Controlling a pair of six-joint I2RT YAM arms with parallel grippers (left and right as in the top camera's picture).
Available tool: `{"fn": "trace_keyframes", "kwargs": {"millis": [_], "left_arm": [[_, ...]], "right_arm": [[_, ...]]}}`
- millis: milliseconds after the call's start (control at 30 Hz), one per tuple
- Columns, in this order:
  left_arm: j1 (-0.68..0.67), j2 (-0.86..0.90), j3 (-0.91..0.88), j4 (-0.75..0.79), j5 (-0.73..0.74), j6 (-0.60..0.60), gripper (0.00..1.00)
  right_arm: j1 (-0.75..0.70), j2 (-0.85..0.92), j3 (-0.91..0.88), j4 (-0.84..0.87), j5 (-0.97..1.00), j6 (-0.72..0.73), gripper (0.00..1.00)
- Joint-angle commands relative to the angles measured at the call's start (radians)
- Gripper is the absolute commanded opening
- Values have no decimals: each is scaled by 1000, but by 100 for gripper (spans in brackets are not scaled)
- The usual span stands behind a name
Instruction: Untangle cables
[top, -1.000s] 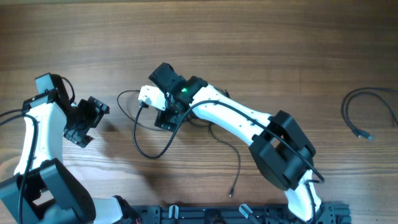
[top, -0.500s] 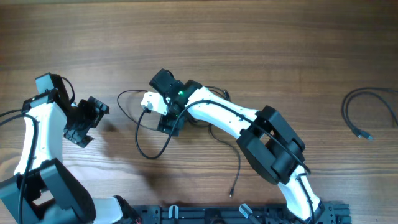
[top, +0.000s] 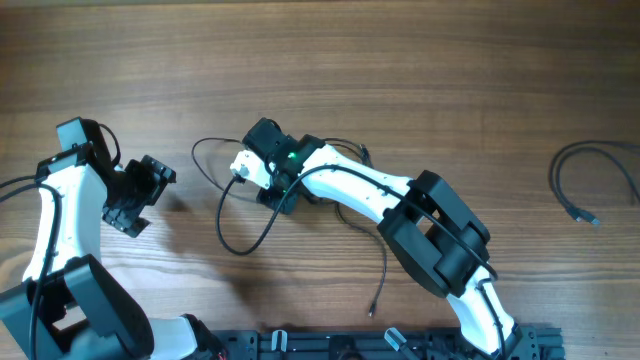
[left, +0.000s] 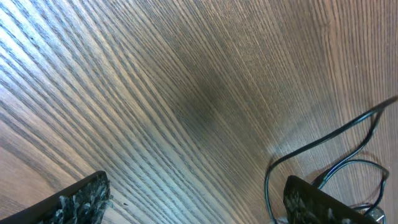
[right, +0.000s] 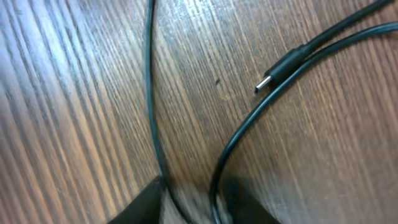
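Wood-grain table (top: 420, 70); positions taken from the main tangle. Thin black cables (top: 219, 214) lie tangled on the bare wood, one loop bulging to the left and a loose tail trailing off toward the robot's side. Right gripper (top: 268, 190) sits down on the tangle's upper part. Its wrist view shows both fingertips close beside two strands (right: 151, 93), plug end (right: 273, 73) just beyond; cannot tell whether the strands are pinched. Left gripper (top: 140, 195) is left of the tangle, apart from it, jaws spread wide, holding nothing. Separate cable (top: 555, 185) lies well right of the tangle
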Motion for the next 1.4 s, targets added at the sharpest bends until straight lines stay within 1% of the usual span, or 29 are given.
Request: {"fn": "trace_keyframes", "kwargs": {"millis": [0,100,200,267,367,500,567,633,700,767,900,1000,1100,1167,1267,1367], "left_arm": [[5,-21,0,-4,-17,5,91],[5,-21,0,-4,-17,5,91],[5,-21,0,-4,-17,5,91],[5,-21,0,-5,-16,5,91],[5,-21,0,-7,-17,5,91],[5,-21,0,-7,-17,5,91],[5,-21,0,-7,-17,5,91],[5,-21,0,-8,-17,5,91],[5,-21,0,-8,-16,5,91],[5,-21,0,-8,-16,5,91],[5,-21,0,-7,-17,5,91],[5,-21,0,-7,-17,5,91],[5,-21,0,-8,-17,5,91],[5,-21,0,-8,-17,5,91],[5,-21,0,-7,-17,5,91],[5,-21,0,-7,-17,5,91]], "right_arm": [[8,18,-17,3,-50,79,16],[8,12,-8,0,-49,113,9],[6,-23,25,-5,-42,152,5],[-3,-73,63,-8,-14,161,4],[-30,-171,111,-5,47,233,4],[-121,-352,129,51,48,340,4],[-188,-431,129,70,48,380,4],[-278,-503,129,68,59,388,4],[-367,-556,129,50,115,397,4],[-486,-617,129,30,176,458,4],[-718,-695,129,30,173,581,4],[-890,-719,129,27,132,638,4],[-1049,-718,129,-13,124,792,4],[-1137,-718,129,-39,124,878,5],[-1231,-718,129,-63,119,971,5],[-1321,-716,129,-66,-68,1054,4]]}}
